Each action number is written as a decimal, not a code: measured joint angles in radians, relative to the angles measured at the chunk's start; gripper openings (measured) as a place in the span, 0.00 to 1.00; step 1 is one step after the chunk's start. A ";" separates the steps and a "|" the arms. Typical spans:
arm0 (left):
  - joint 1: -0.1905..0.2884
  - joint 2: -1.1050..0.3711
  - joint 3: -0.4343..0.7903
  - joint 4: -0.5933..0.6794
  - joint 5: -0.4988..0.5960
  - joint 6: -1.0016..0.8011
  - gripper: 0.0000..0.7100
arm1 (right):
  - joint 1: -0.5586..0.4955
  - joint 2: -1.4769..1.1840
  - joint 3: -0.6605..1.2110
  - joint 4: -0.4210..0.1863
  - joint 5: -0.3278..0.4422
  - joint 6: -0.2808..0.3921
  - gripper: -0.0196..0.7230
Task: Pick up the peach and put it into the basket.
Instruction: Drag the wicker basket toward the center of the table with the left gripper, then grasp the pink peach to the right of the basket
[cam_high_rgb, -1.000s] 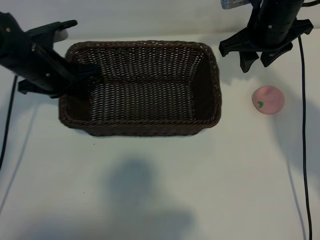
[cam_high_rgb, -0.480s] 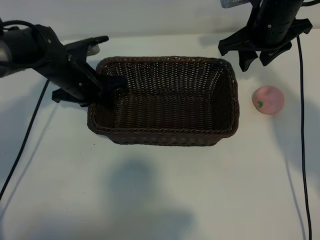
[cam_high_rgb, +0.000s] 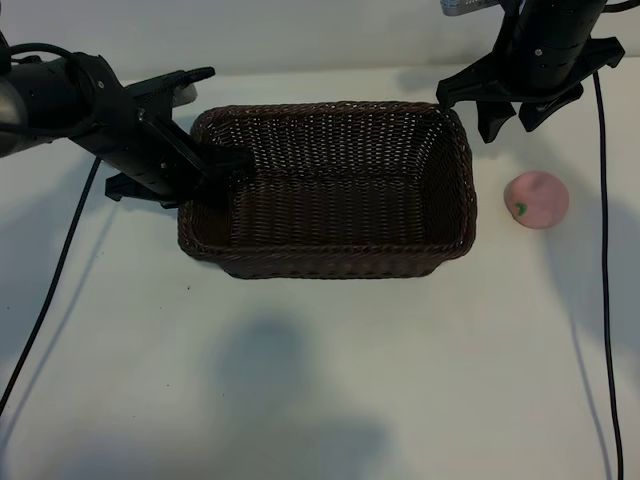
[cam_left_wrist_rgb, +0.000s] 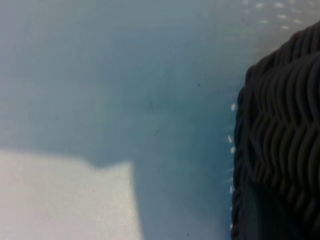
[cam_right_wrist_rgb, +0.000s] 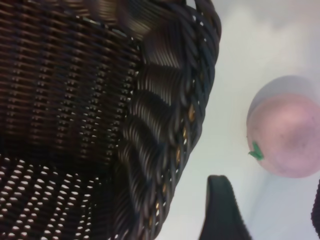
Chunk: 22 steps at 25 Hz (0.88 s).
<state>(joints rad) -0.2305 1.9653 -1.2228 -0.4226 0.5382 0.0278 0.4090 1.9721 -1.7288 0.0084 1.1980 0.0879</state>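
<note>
Dark wicker fills the middle of the table (cam_high_rgb: 320, 380): the basket (cam_high_rgb: 330, 190) sits with its left end under the left gripper (cam_high_rgb: 222, 172), whose fingers straddle or press that wall, though whether they still clamp it I cannot tell. The peach (cam_high_rgb: 537, 199) lies on the table just beside the basket's right end, apart from it, leaf mark toward the camera. The right gripper (cam_high_rgb: 508, 118) hangs above the basket's far right corner, fingers spread wide and empty, with the peach nearer the camera than it. The main risk, as I judge it, is a round fruit on a smooth top: a finger landing off-centre could nudge it rolling away, toward the table's edge or against the wicker. The basket's tall right wall stands close to the peach, so a spread finger coming down on that side may catch the rim. The right arm's black cable (cam_high_rgb: 606, 300) trails down past the peach and could snag or brush it.
</note>
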 joint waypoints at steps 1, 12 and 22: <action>0.000 0.000 0.000 -0.002 0.000 -0.001 0.27 | 0.000 0.000 0.000 0.000 0.000 0.000 0.62; 0.000 -0.066 -0.005 0.033 0.071 -0.037 0.87 | 0.000 0.000 0.000 0.000 0.000 -0.001 0.62; 0.000 -0.296 -0.006 0.254 0.162 -0.176 0.85 | 0.000 0.000 0.000 -0.008 0.006 -0.001 0.62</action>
<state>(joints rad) -0.2305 1.6691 -1.2288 -0.1689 0.6999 -0.1485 0.4090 1.9721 -1.7288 0.0000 1.2041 0.0870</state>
